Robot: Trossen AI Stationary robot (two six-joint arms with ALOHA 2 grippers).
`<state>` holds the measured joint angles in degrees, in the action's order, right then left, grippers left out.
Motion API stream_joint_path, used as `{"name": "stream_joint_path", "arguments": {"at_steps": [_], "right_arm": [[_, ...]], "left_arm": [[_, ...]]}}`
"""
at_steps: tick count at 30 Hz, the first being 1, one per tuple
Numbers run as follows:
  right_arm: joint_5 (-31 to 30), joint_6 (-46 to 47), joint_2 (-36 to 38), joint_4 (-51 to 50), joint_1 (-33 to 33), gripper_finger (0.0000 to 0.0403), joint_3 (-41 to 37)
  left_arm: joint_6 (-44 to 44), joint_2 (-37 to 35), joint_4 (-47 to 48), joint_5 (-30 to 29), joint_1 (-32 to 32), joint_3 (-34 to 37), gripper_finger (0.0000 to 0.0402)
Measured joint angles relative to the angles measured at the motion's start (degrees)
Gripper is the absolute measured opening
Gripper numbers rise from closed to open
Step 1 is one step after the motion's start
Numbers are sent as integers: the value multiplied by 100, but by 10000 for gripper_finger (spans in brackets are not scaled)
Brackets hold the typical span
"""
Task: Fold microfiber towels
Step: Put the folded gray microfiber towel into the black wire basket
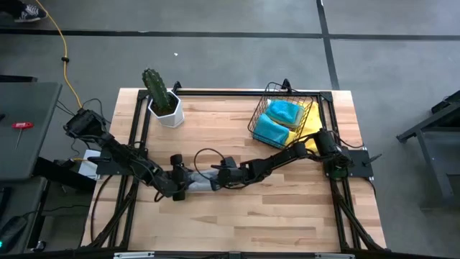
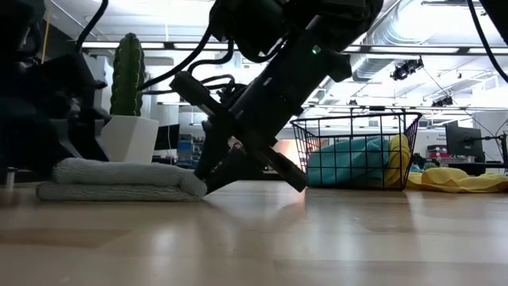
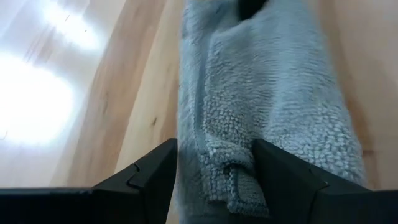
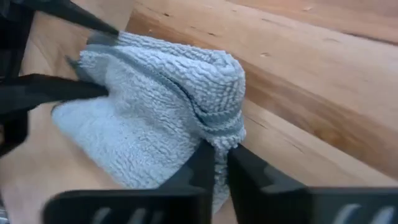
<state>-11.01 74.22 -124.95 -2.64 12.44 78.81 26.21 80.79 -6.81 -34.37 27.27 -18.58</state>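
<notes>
A grey microfiber towel [image 1: 201, 181] lies folded into a thick strip on the table's middle [image 2: 119, 179]. My right gripper [image 4: 221, 155] reaches in from the right and is shut on the strip's right end. My left gripper [image 3: 214, 168] is at the strip's left end [image 1: 183, 185], open, with the cloth bulging between its fingers. Two teal towels [image 1: 280, 119] sit in the black wire basket [image 1: 260, 115]. A yellow towel [image 2: 452, 179] spills onto the table beside it. My right gripper pinches the bunched hemmed edges [image 4: 219, 132] at the towel's right end between its two fingers, several layers together. The fingers come slanting down from the table's right. The towel rests on the table. My left gripper has a ridge of the towel's left end [image 3: 227, 177] filling the gap between its open fingers. The cloth meets both inner sides, and one finger [image 3: 280, 171] lies on the towel. The fingers slant down from the left, along the strip, which lies flat on the table.
A cactus in a white pot [image 1: 165, 104] stands at the far left. The basket [image 2: 357, 151] and yellow towel [image 1: 313, 126] take up the far right. Bare wood lies along the near side [image 1: 237, 223]. Black frame rails run along the table's edges.
</notes>
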Motion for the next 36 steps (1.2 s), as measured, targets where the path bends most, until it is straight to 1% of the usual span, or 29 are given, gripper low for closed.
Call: {"name": "stream_joint_path", "arguments": {"at_steps": [1,2,3,5,7,9,12,14,16,19,23,25,30,36], "right_arm": [[-47,-120,0,-4,0,26,-2],[-86,-256,-6,3,0,14,-2],[-108,-370,-8,2,0,10,-2],[-114,-458,-9,-25,0,16,-2],[-93,-645,1,-92,-1,10,-2],[-107,-866,52,-219,0,4,-2],[-230,-1032,223,-627,0,3,-13],[-367,-1138,355,-971,0,2,-13],[-497,-1169,549,-1347,0,2,-20],[-720,-1388,897,-1691,-6,1,-20],[-1037,-1782,1468,-1853,-197,1,-17],[-1250,-2064,1731,-1891,-381,1,-15],[-1512,-2632,2263,-2034,-981,0,-13],[-1552,-2928,2592,-2210,-1921,0,-13]], "left_arm": [[-108,-3,7,45,0,-52,200],[-213,-15,21,121,0,-116,200],[-322,-27,70,206,2,-193,200],[-540,-108,360,386,6,-392,200],[-659,-259,841,541,40,-651,200],[-612,-470,1407,542,119,-897,200],[-442,-899,2051,244,338,-1184,200],[-389,-1250,2274,-90,563,-1277,200],[-390,-1627,2313,-449,827,-1310,200],[-509,-2269,2323,-1149,1260,-1313,200],[-838,-3083,2251,-2093,1670,-1319,200],[-975,-3429,2223,-2326,1743,-1317,200],[-1142,-4005,2212,-2332,1738,-1317,200],[-1142,-4057,2247,-2172,1740,-1317,200]]}}
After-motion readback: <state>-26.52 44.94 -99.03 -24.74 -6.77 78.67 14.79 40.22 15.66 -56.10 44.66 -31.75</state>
